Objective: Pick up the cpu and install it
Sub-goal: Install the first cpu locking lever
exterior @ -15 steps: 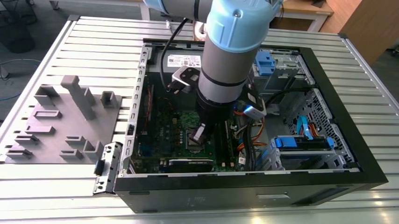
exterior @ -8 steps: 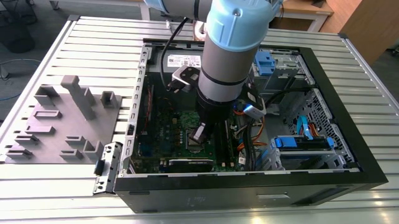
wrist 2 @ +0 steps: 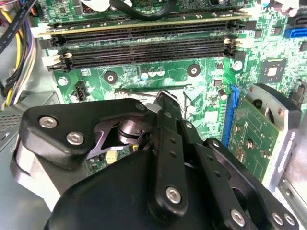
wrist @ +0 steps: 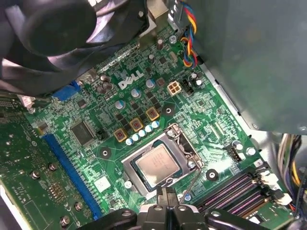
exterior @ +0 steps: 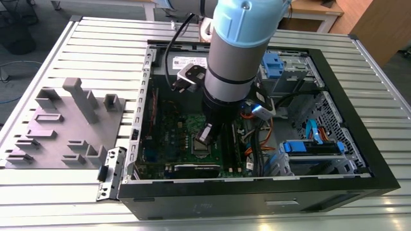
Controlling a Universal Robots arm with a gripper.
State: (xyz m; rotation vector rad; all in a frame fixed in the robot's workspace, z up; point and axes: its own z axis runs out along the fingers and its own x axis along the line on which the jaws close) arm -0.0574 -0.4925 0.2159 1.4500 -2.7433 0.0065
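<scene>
The cpu [wrist: 157, 166], a small square chip with a dull silver top, lies flat in its socket on the green motherboard [wrist: 96, 158], with a shiny metal frame [wrist: 128, 165] around it. A thin wire lever [wrist: 194, 181] runs along the socket's side. My gripper [wrist: 167, 194] hovers just past the socket's edge with its fingers pressed together and nothing between them. In the exterior view the gripper [exterior: 204, 137] hangs low inside the open computer case, directly over the socket area. In the second wrist view the gripper [wrist 2: 165, 100] covers the socket.
Black memory slots [wrist 2: 144, 48] run close beside the socket. A green expansion card [wrist 2: 249, 134] and a blue slot [wrist: 72, 167] lie on the other side. Coloured cables [exterior: 257, 139] and drive bays [exterior: 311, 149] crowd the case. A grey plastic fixture [exterior: 64, 125] stands outside the case at the exterior view's left.
</scene>
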